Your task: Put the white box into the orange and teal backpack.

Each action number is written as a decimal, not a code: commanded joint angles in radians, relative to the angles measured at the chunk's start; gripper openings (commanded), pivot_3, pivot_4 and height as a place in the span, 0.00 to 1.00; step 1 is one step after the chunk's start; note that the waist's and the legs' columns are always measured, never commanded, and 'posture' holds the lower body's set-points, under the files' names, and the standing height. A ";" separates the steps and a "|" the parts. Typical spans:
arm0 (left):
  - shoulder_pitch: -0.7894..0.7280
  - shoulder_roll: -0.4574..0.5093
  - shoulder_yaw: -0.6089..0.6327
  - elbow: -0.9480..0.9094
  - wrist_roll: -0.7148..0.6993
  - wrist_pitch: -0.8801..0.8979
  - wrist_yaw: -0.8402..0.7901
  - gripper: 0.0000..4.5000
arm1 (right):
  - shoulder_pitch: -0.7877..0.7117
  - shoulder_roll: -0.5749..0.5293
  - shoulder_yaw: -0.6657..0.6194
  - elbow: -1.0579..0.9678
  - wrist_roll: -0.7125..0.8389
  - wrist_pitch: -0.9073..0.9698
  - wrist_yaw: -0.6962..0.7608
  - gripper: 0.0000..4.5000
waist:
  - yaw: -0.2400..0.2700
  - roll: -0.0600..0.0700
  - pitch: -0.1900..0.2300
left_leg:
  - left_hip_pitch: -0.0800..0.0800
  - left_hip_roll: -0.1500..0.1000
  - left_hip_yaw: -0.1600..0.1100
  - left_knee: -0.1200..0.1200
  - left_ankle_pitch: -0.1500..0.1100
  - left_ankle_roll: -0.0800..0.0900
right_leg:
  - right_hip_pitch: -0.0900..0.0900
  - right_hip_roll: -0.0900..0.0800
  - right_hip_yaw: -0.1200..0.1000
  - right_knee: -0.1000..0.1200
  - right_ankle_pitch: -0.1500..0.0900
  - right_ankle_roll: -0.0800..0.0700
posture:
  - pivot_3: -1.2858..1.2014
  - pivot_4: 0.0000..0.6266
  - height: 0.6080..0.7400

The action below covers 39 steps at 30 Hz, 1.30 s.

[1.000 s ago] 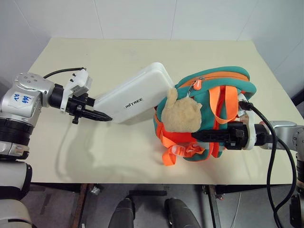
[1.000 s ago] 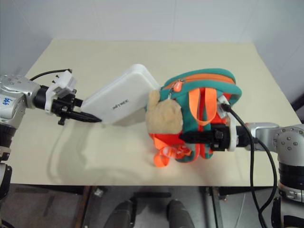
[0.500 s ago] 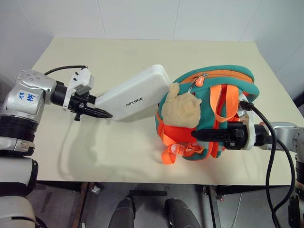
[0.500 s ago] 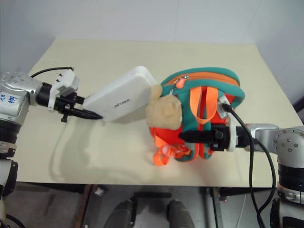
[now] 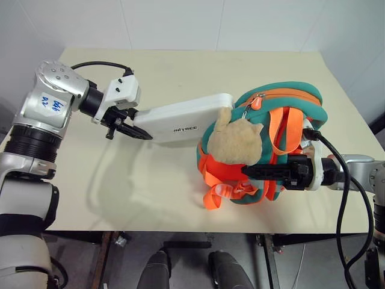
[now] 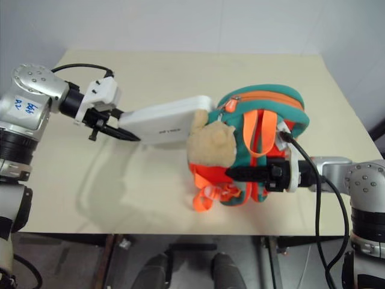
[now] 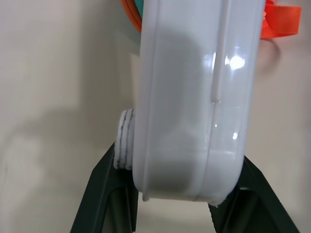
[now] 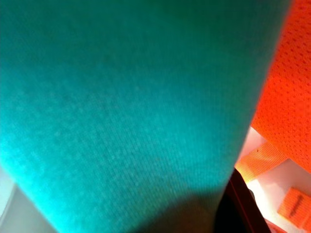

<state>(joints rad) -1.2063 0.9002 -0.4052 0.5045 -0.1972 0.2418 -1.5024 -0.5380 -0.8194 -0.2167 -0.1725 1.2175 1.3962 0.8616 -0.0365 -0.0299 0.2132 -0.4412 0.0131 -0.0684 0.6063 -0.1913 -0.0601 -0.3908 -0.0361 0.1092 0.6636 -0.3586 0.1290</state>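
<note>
Feeding the slim glossy white box (image 5: 183,118) in called for keeping it level: the left claw (image 5: 133,128) was clamped on its left end, its right end at the small teal-and-orange fabric backpack (image 5: 283,129), whose strap the right claw (image 5: 255,171) pinched above the pale surface (image 5: 150,180).

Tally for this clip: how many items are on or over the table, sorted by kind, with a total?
Boxes: 1, the white box, clamped at one end by the left tool.
Backpacks: 1, the orange and teal backpack, gripped by the right tool.
Plush toys: 1, the tan plush toy hanging on the backpack.
Total: 3
</note>
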 commanded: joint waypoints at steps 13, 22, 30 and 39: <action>-0.213 -0.016 -0.319 0.056 -0.156 0.019 -0.112 0.33 | -0.018 0.021 0.013 -0.026 0.034 0.006 -0.003 0.19 | 0.005 0.000 0.000 | -0.001 0.000 0.000 0.004 0.000 0.001 | 0.000 0.001 0.000 0.002 0.000 0.000 | 0.52 0.24 1.00; -0.368 -0.242 -0.283 0.340 -0.053 -0.124 -0.112 0.33 | -0.014 0.029 0.018 -0.029 0.042 0.006 -0.012 0.19 | 0.005 0.000 0.000 | -0.001 0.000 0.000 0.004 -0.001 0.001 | 0.000 0.002 0.000 0.001 0.000 0.000 | 0.52 0.24 1.00; -0.392 -0.476 -0.089 0.472 -0.001 -0.161 -0.044 0.33 | -0.011 0.054 0.016 -0.041 0.059 0.005 -0.041 0.19 | 0.008 0.000 0.000 | -0.002 0.000 0.000 0.005 -0.001 0.001 | 0.000 0.002 0.000 0.002 0.000 0.001 | 0.52 0.24 1.00; -0.362 -0.600 0.065 0.472 0.037 -0.166 0.011 0.33 | 0.016 0.066 0.003 -0.064 0.097 -0.003 -0.086 0.19 | 0.008 0.000 0.000 | -0.003 0.000 -0.001 0.006 -0.001 0.001 | -0.001 0.002 0.000 0.002 0.001 0.002 | 0.52 0.24 1.00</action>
<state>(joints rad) -1.5427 0.3492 -0.3988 1.0290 -0.1200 0.1060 -1.4812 -0.5240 -0.7627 -0.2183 -0.2044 1.2934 1.3937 0.7893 -0.0284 -0.0297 0.2135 -0.4438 0.0127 -0.0692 0.6120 -0.1920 -0.0589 -0.3914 -0.0346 0.1097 0.6658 -0.3579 0.1305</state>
